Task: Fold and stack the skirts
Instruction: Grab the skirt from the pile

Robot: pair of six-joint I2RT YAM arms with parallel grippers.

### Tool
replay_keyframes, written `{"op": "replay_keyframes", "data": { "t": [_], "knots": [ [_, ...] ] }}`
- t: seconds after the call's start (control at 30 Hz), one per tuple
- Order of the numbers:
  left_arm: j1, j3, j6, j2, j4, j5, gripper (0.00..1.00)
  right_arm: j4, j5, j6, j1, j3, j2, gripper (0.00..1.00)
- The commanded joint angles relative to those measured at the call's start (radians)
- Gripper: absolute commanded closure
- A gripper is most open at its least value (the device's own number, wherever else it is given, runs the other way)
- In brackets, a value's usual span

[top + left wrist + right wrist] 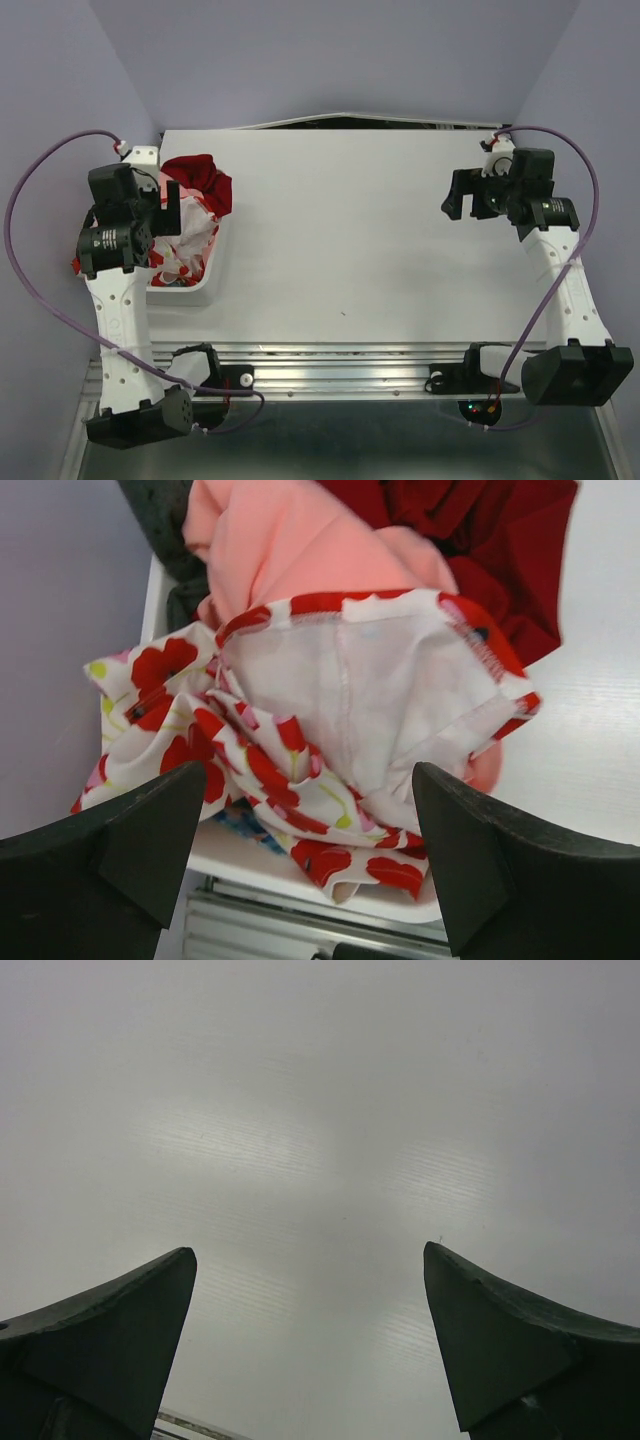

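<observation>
Item: two-arm folding station, task at its opening stage. Nearest, the arm bases are sitting on a metal rail (pixel 340 375) along the near edge of the white table (pixel 350 230), whose broad surface is showing no folded garment and no stack. At the left, a white bin (pixel 190 285) is resting on the table and holding the skirts (pixel 195 215) as one crumpled heap. The white skirt with red flowers (pixel 370 690) is lying uppermost and partly inside out, its hem spilling over the bin's left rim. Behind it the salmon-pink skirt (pixel 280 540) is bunching up, and a dark red garment (pixel 500 540) is lying at the far right of the heap, drooping over the rim toward the table. The left pincer (pixel 310 810) is hovering well above the floral skirt with its jaws spread wide, gripping nothing and apparently not touching the cloth. Farther back, at the far right, the right pincer (pixel 462 195) is hanging over bare table, well apart from the bin, jaws likewise fully parted and holding nothing. Judgement: nothing is folded yet; every skirt is waiting to be lifted out, spread, folded and stacked, the floral one looking like the likeliest first pick.
</observation>
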Motion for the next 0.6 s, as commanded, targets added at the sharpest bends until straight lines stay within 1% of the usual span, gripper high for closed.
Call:
{"op": "replay_keyframes", "data": {
  "t": [0.0,0.03,0.07,0.13,0.27,0.4,0.47,0.57],
  "knots": [
    [0.155,-0.047,0.096,-0.010,-0.036,0.069,0.05,0.008,-0.046,-0.008,0.004,0.020,0.006,0.00],
    [0.193,-0.061,0.116,-0.004,-0.042,0.081,0.06,0.005,-0.048,-0.014,0.004,0.023,0.012,0.00],
    [0.204,-0.062,0.120,0.009,-0.050,0.133,0.06,0.004,-0.044,-0.016,0.004,0.026,0.016,0.00],
    [0.210,-0.059,0.128,0.019,-0.068,0.166,0.07,0.002,-0.035,-0.023,0.004,0.027,0.020,0.00],
    [0.210,-0.093,0.127,0.032,-0.072,0.167,0.07,0.016,-0.034,-0.032,0.004,0.001,0.016,0.00],
    [0.210,-0.174,0.102,0.056,-0.010,0.153,0.06,0.027,-0.038,-0.036,0.004,-0.016,0.029,0.00],
    [0.210,-0.187,0.088,0.075,-0.001,0.179,0.06,0.030,-0.037,-0.040,0.004,-0.014,0.036,0.00],
    [0.210,-0.211,0.085,0.102,0.051,0.177,0.07,0.030,-0.037,-0.042,0.004,0.000,0.052,0.00]
  ]
}}
